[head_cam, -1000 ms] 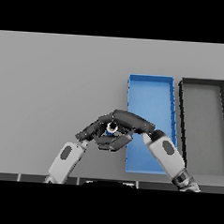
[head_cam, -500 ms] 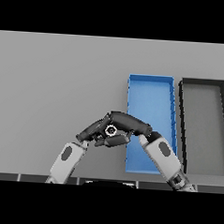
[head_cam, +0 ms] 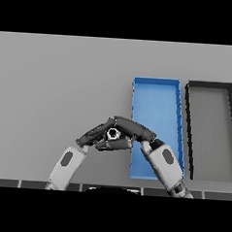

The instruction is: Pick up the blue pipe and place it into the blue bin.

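fingers [head_cam: 117, 145] curled – grey table [head_cam: 52, 85], blue bin [head_cam: 155, 98]

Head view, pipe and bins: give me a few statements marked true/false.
1. The open rectangular blue bin lies left of the open rectangular dark grey bin. True.
2. The small blue pipe already lies inside the blue bin. False: it sits between the two hands, left of the bin.
3. The right hand has its fingers on the pipe. True.
4. The left hand rests far off at the table's left edge. False: it meets the right hand at the pipe.
5. The dark grey bin holds a pipe. False: nothing shows inside.
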Robot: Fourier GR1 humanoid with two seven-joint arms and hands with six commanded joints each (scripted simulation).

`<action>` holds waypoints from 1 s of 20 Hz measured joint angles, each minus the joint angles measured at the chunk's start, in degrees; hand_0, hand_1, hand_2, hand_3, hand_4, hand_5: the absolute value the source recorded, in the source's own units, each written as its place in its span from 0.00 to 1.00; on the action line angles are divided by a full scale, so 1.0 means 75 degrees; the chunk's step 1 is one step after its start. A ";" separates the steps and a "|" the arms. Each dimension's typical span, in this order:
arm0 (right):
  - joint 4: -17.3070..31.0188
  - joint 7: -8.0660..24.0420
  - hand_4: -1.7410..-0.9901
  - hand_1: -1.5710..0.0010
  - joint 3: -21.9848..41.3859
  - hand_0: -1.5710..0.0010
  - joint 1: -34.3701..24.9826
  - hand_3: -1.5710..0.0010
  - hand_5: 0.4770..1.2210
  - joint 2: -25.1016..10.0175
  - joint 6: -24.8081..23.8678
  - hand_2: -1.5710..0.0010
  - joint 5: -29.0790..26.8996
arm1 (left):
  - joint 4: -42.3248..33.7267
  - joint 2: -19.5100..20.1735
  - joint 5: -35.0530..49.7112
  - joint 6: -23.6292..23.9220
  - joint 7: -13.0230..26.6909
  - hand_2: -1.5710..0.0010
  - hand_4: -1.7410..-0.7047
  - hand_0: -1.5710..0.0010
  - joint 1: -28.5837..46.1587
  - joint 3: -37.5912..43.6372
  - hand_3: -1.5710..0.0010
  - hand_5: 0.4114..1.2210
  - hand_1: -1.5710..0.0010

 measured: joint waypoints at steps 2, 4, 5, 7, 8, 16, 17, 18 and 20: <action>-0.0095 0.0229 0.32 0.00 -0.0080 0.00 0.0027 0.00 0.99 0.0102 0.0031 0.00 0.0103 | 0.0085 -0.0028 -0.0116 -0.0275 -0.0023 0.78 0.59 0.75 -0.0057 0.0049 0.82 0.80 0.77; -0.0133 0.0167 0.32 0.00 -0.0068 0.00 0.0039 0.00 0.99 0.0325 0.0006 0.00 0.0251 | -0.0045 -0.0026 -0.0049 -0.0423 0.0329 0.86 0.66 0.84 -0.0071 0.0148 0.89 0.62 0.85; -0.0172 -0.0013 0.32 0.00 -0.0125 0.00 0.0144 0.00 1.00 0.0272 0.0090 0.00 0.0261 | 0.0017 -0.0117 -0.0084 -0.0357 0.0677 0.89 0.68 0.87 -0.0057 0.0128 0.91 0.54 0.88; -0.0104 -0.0066 0.32 0.00 -0.0149 0.00 0.0115 0.00 1.00 0.0401 0.0114 0.00 0.0420 | 0.0019 -0.0146 -0.0058 -0.0339 0.1037 0.93 0.72 0.92 -0.0006 0.0141 0.94 0.39 0.93; -0.0095 -0.0163 0.32 0.00 -0.0152 0.00 0.0122 0.00 1.00 0.0418 0.0151 0.00 0.0540 | 0.0070 -0.0063 -0.0047 -0.0348 0.0961 0.94 0.74 0.94 -0.0022 0.0216 0.95 0.33 0.94; -0.0035 0.0364 0.33 0.00 -0.0838 0.00 -0.0125 0.00 1.00 0.0808 0.0319 0.00 0.0005 | 0.0070 -0.0207 0.0041 -0.0081 0.1382 0.99 0.74 0.99 0.0059 0.0216 0.99 0.12 0.99; -0.0148 0.0532 0.33 0.00 -0.0898 0.00 -0.0220 0.00 1.00 0.0906 0.0315 0.00 -0.0254 | 0.0199 -0.0179 -0.0037 -0.0062 0.1562 0.99 0.75 0.99 -0.0004 0.0226 0.99 0.11 0.99; -0.0220 0.0990 0.33 0.00 -0.1077 0.00 -0.0446 0.00 1.00 0.0921 0.0255 0.00 -0.0616 | 0.0234 -0.0204 -0.0050 -0.0045 0.1574 0.99 0.74 0.99 -0.0050 0.0203 1.00 0.10 0.99; -0.0418 0.1605 0.33 0.00 -0.1468 0.00 -0.0954 0.00 1.00 0.0998 -0.0195 0.00 -0.1383 | 0.0261 -0.0179 -0.0008 -0.0075 0.1606 1.00 0.74 1.00 -0.0029 0.0229 1.00 0.09 1.00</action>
